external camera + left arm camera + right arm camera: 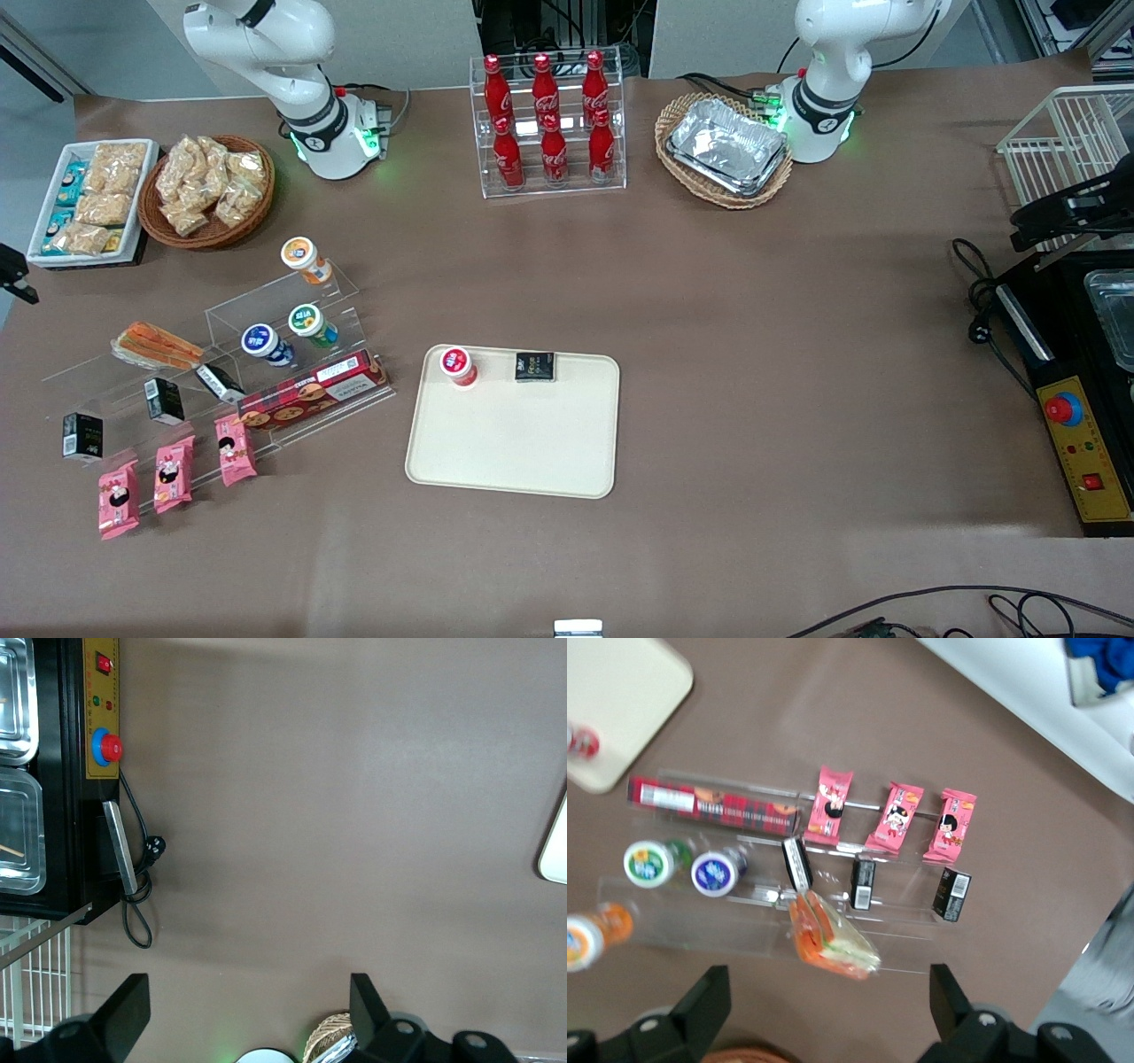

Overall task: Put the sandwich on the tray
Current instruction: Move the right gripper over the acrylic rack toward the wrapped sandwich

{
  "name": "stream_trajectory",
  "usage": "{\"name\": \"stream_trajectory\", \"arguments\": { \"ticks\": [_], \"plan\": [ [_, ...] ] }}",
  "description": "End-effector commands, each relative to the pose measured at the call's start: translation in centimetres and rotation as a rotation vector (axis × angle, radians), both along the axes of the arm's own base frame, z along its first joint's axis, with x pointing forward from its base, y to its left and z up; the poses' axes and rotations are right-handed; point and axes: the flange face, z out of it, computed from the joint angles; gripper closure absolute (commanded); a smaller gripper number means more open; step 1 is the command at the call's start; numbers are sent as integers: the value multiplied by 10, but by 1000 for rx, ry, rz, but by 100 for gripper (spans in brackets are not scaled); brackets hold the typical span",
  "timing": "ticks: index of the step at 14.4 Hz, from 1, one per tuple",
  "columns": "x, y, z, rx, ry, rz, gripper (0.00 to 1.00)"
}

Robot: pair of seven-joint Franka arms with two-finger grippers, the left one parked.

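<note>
The tray (514, 443) is a large flat cream rectangle with rounded corners and a low rim, lying on the desk (753, 354) near the middle; on its edge farthest from the front camera stand a red-lidded cup (458, 365) and a small black packet (535, 367); the rest of it is bare. The sandwich (155, 346) is a small clear-wrapped wedge with orange, white and greenish layers; it lies on its side on an upper step of a clear stepped stand (221, 372) toward the working arm's end of the desk, well apart from the tray.

The pincer (828, 1010) hangs high above the stand with its 2 dark fingers (704, 1005) spread wide and holding nothing; in the right wrist view the sandwich (830, 937) sits between them, far below and untouched.

The desk is covered in plain brown; on the stand are also 3 lidded cups (306, 321), a long red box (312, 390), 3 small black packets (164, 400) and 3 pink packets (173, 474); farther from the front camera stand a clear rack of 6 red bottles (549, 124), a wicker basket of foil trays (725, 149) and a wicker basket of snack bags (205, 190).
</note>
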Motion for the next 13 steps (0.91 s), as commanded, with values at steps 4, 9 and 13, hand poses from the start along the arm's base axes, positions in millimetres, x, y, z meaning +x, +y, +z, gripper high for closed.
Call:
{"name": "stream_trajectory", "arguments": {
  "ticks": [4,9,13],
  "plan": [
    [5,-20,-51,18,106,450,0],
    [11,-45,-92,108,115,635,0],
    [13,-48,-113,99,107,659,0]
  ]
}}
